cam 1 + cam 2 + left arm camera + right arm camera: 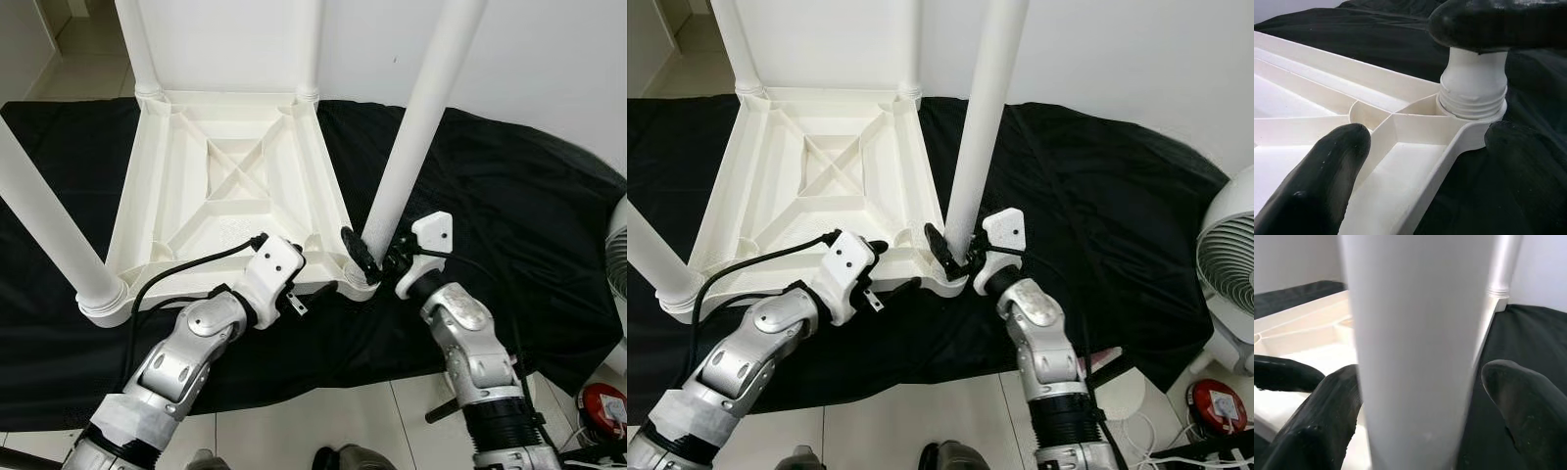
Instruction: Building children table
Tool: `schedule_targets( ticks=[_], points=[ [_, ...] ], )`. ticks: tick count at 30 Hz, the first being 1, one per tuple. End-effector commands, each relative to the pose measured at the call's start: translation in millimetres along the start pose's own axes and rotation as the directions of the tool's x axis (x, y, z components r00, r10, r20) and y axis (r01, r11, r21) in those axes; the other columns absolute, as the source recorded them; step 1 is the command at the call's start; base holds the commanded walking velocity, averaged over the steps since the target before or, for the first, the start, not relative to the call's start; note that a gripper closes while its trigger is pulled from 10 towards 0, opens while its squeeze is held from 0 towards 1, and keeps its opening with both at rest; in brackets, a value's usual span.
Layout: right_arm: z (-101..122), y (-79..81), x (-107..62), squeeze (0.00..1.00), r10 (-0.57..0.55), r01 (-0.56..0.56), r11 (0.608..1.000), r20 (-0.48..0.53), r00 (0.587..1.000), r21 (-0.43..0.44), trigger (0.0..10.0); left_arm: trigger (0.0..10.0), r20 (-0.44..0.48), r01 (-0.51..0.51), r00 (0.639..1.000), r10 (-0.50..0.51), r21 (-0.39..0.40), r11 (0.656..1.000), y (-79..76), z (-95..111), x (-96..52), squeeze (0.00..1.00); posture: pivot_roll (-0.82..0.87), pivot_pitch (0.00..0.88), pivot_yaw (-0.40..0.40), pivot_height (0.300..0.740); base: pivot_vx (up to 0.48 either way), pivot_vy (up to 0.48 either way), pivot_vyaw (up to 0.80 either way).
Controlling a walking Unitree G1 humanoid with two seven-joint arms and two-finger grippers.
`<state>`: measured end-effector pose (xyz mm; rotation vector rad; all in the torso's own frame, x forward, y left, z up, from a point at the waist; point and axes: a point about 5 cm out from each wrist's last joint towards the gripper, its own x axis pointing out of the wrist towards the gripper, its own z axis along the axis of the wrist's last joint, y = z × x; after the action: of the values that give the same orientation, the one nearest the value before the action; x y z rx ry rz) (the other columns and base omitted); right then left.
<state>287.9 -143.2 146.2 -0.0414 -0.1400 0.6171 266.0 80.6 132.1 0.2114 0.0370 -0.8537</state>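
Fingers of your right gripper (pixel 960 257) stand open around the near-corner leg (pixel 978 127), so keep it plumb as you twist, while your wide-spread left gripper (pixel 884 266) steadies the upturned tabletop (pixel 818 186).

Black cloth (pixel 509 215) over tiled floor (pixel 323 421), upturned white table (pixel 230 191) resting on it

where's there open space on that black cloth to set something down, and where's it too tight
Bare black cloth lies to the robot's right, between the near-right table leg and the fan. A narrower strip runs along the cloth's near edge below the upturned tabletop. It is crowded at the near-right corner, where the left gripper and right gripper work.
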Motion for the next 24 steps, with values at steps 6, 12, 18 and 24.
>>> schedule_targets(
  ticks=[6,12,18,24],
  points=[
    [-13,-13.7,-6.0,0.00,0.112,-0.113,0.994,-0.085,0.990,-0.009,10.0,10.0,0.021,0.212,0.977,-0.211,-0.035,0.977,-12.1,4,-8.8,0.00,0.07,0.000,-0.050,0.740,0.000,0.000,0.00],
    [-20,-17.2,2.1,0.00,0.180,-0.182,0.983,-0.117,0.977,-0.007,4.8,10.0,0.028,0.231,0.973,-0.230,-0.046,0.972,-9.3,8,-12.7,0.00,0.07,0.000,-0.042,0.740,0.000,0.000,0.00],
    [-26,-16.5,11.5,0.00,0.214,-0.216,0.976,-0.138,0.967,0.000,0.0,10.0,0.023,0.237,0.971,-0.236,-0.047,0.970,-8.5,9,-15.2,0.00,0.09,0.000,-0.040,0.740,0.000,0.000,0.00],
    [-34,-13.0,16.9,0.00,0.233,-0.234,0.972,-0.163,0.959,0.010,0.0,10.0,0.024,0.226,0.974,-0.225,-0.051,0.973,-6.0,10,-16.8,0.00,0.10,0.000,-0.045,0.740,0.000,0.000,0.00]
  ],
)
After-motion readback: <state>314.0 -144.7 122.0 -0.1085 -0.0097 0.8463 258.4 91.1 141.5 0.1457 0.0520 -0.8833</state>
